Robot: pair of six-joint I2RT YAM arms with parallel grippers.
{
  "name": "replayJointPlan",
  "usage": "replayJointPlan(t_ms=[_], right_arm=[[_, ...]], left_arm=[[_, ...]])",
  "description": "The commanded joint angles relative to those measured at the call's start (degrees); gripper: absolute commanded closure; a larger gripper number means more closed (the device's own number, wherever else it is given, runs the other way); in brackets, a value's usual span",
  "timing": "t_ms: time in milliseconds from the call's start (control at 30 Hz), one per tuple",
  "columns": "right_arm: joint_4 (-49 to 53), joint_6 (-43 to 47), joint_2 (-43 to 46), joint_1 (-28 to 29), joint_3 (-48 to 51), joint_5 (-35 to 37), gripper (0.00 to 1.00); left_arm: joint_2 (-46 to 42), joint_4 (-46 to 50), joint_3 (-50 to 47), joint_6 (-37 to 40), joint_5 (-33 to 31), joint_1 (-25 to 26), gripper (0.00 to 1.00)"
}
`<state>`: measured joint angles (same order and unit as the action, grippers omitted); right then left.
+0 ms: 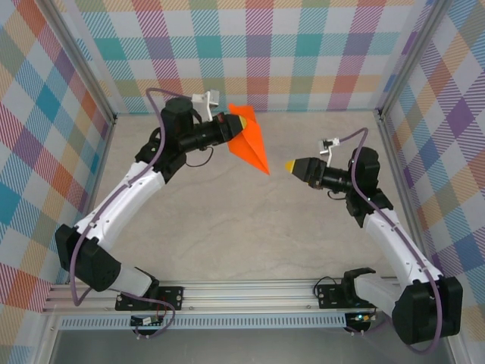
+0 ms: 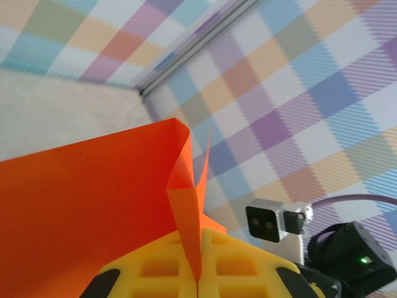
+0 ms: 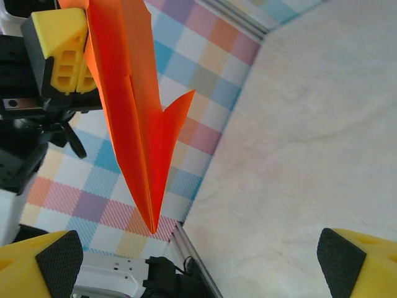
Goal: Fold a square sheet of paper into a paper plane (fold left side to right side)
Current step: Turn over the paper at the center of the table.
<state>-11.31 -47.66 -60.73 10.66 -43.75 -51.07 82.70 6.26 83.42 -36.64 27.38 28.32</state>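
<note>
The bright orange paper plane [image 1: 248, 142] is a narrow pointed dart, held off the table at the back centre. My left gripper [image 1: 241, 121] is shut on its wide end; in the left wrist view the yellow fingers [image 2: 161, 273] pinch a fold of the paper plane [image 2: 80, 211]. Its tip points toward my right gripper [image 1: 289, 166], which hangs open just short of that tip. The right wrist view shows the paper plane [image 3: 133, 112] coming down from the top left between the wide-apart fingertips [image 3: 59, 261], with nothing touching them.
Beige table surface [image 1: 250, 227] spreads below both arms. Checked walls [image 1: 303, 53] close in the back and both sides, and an aluminium rail [image 1: 250, 292] runs along the near edge by the arm bases.
</note>
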Motion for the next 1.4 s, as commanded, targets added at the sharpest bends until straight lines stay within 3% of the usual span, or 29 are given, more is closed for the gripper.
replayJointPlan(t_ms=[0,467,733,900,1100,1200,1367], right_arm=[[-14.1,-8.0,-4.0,1.2,-3.0,-6.9,0.0],[-20.5,-10.3,-14.8,11.7,-14.9,-6.8,0.02],[-19.5,-10.1,-14.5,12.5,-15.4,-7.0,0.47],[-15.7,-7.5,-13.2,12.5,-15.0,-6.2,0.68],[-6.4,-0.6,-11.3,12.5,-15.5,-4.5,0.83],[2.8,5.6,-10.4,12.5,-16.6,-2.7,0.84],[23.7,19.6,-9.9,12.6,-20.7,3.7,0.83]], left_arm=[[-1.0,-1.8,2.3,1.3,1.0,-0.5,0.94],[-0.5,-6.1,4.4,-3.6,8.7,-0.5,0.93],[-0.2,-7.1,2.7,-4.9,9.2,-0.5,0.93],[0.0,-7.0,2.0,-4.7,9.2,-0.5,0.9],[-0.8,-1.6,1.3,-0.4,7.1,-0.6,0.68],[-1.9,3.0,1.3,3.0,4.8,-0.8,0.5],[-6.6,14.2,0.7,10.1,-4.0,-1.6,0.32]])
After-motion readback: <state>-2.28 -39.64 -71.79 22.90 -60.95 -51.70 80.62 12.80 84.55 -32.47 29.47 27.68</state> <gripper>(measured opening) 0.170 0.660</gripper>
